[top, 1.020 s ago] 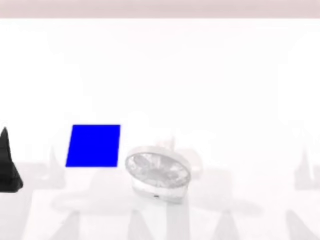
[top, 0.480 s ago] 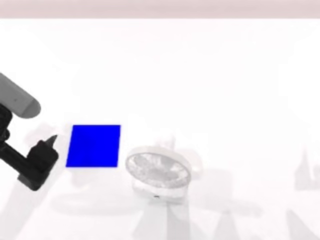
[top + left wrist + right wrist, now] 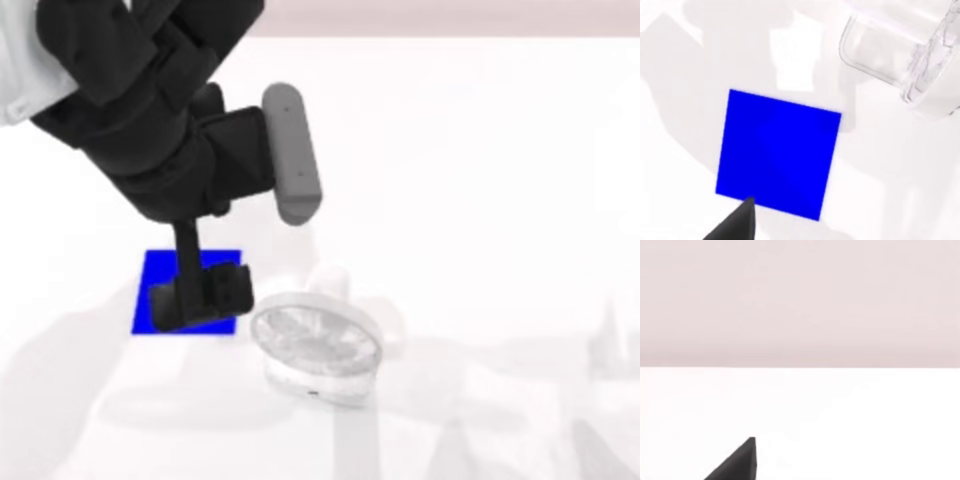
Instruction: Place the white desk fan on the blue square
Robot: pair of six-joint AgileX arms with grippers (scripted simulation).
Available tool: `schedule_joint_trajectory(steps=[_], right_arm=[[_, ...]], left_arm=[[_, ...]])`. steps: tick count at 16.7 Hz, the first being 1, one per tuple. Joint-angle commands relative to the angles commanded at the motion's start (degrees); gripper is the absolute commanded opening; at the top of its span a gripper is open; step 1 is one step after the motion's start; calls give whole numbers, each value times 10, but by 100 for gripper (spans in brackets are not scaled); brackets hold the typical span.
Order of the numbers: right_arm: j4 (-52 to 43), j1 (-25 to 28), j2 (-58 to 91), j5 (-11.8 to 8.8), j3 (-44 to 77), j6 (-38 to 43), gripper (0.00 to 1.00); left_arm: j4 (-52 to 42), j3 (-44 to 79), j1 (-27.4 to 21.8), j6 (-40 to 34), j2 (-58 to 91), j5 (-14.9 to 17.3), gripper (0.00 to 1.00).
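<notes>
The white desk fan (image 3: 316, 345) stands on the table with its round silvery grille tilted upward, just right of the blue square (image 3: 222, 262). My left gripper (image 3: 200, 298) hangs over the square's near half, a short way left of the fan and not touching it. In the left wrist view the blue square (image 3: 777, 155) lies flat below, the fan (image 3: 910, 55) sits at the far corner, and one dark fingertip (image 3: 742, 220) shows with nothing against it. The gripper is open and empty. My right arm is out of the top view; its wrist view shows one dark fingertip (image 3: 742, 460) over bare table.
The left arm's bulky dark links (image 3: 150, 120) and a grey bar (image 3: 290, 150) hang over the table's back left. The table's far edge (image 3: 800, 366) meets a pale pinkish wall.
My left arm has swung in from the left edge and now reaches over the blue square, its gripper beside the fan. The fan and the square have not moved.
</notes>
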Motion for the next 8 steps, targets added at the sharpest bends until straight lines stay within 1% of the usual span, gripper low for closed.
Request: schedule_joint_trajectory(steps=[4, 8], right_arm=[[0, 0, 0, 0, 0, 0, 100], [0, 0, 0, 0, 0, 0, 100]], left_arm=[[-111, 146, -63, 77, 149, 0, 100], [-162, 215, -93, 114, 217, 1, 100]])
